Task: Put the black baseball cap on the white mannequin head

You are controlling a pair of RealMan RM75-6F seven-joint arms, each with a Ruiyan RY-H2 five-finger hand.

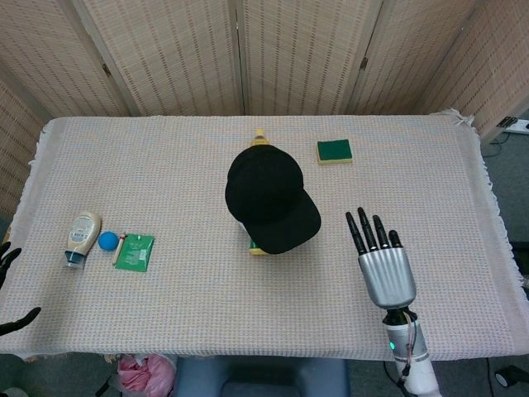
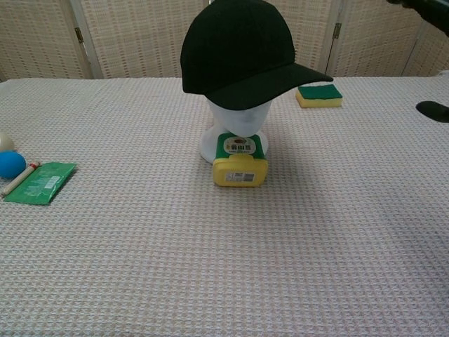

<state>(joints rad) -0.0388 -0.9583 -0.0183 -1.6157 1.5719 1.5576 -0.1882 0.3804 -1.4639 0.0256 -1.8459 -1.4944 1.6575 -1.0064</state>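
Note:
The black baseball cap sits on the white mannequin head at the table's middle, its brim pointing toward me and low over the face. My right hand hovers to the right of the cap, apart from it, fingers straight and spread, holding nothing. In the chest view only dark fingertips show at the right edge. Of my left hand, just dark fingertips show at the head view's lower left edge, far from the cap.
A yellow and green box lies against the mannequin's base. A green and yellow sponge sits at the back right. At the left lie a white bottle, a blue ball and a green packet.

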